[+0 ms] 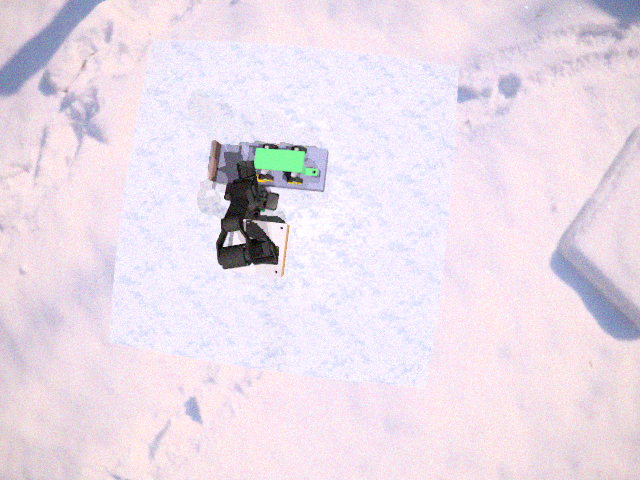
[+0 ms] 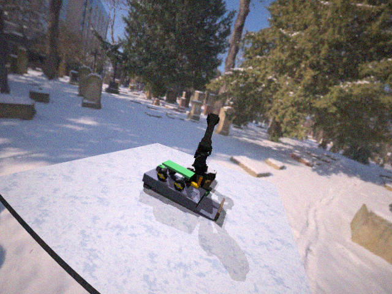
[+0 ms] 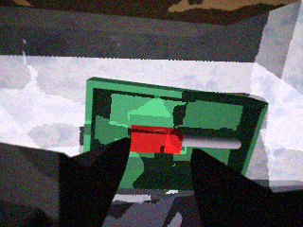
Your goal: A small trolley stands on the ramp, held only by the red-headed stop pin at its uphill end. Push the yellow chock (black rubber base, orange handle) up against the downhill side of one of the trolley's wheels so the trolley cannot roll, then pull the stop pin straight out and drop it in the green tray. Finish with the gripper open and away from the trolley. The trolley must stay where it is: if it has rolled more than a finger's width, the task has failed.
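The green trolley [image 1: 279, 160] [image 2: 178, 168] stands on the grey ramp [image 1: 321, 180] [image 2: 172, 196]. The yellow chock [image 2: 195, 185] with its orange handle sits by the trolley's downhill end; its contact with the far-side wheel is hidden. In the wrist view my gripper [image 3: 161, 149] is open above the green tray [image 3: 89, 113] [image 2: 207, 192]. The red-headed pin [image 3: 153, 141] shows within the tray's outline, its head beyond and between the spread fingertips and its pale shaft pointing right. I cannot tell whether the whole pin rests on the tray floor.
A brown end board [image 1: 213, 161] [image 2: 219, 209] stands at the ramp's downhill end. The arm's white base plate [image 1: 263, 269] is beside the ramp, and the tray lies between them, mostly hidden under the arm in the top view.
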Robot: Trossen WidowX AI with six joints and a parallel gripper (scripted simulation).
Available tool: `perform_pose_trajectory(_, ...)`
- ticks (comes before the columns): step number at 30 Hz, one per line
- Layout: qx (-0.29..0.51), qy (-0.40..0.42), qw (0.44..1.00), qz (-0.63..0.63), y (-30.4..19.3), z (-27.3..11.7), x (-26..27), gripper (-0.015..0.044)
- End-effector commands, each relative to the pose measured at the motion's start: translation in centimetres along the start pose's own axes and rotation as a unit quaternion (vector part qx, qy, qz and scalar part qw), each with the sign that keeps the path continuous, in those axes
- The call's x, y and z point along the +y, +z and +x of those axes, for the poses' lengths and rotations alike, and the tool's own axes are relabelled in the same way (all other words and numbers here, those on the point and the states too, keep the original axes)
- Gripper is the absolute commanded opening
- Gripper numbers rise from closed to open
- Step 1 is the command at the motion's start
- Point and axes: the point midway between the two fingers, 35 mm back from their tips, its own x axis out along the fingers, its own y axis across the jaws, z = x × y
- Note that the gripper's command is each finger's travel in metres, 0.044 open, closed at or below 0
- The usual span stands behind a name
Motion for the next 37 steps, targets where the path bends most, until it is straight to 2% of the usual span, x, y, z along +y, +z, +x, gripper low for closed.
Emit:
perform_pose_trajectory(1, 0.000, 0.000, 1.000, 0.000, 0.0, 0.0, 0.0, 0.0242)
perform_pose_trajectory(5, 0.000, 0.000, 1.000, 0.000, 0.0, 0.0, 0.0, 0.0340)
perform_pose_trajectory(11, 0.000, 0.000, 1.000, 0.000, 0.0, -0.1, 0.0, 0.0340)
perform_pose_trajectory(19, -0.001, -0.001, 1.000, -0.001, 0.3, -2.5, -0.3, 0.0340)
perform_pose_trajectory(23, -0.001, -0.001, 1.000, -0.001, 0.3, -3.5, -0.4, 0.0440)
perform_pose_trajectory(37, -0.001, -0.001, 1.000, -0.001, 0.3, -7.4, -1.1, 0.0440)
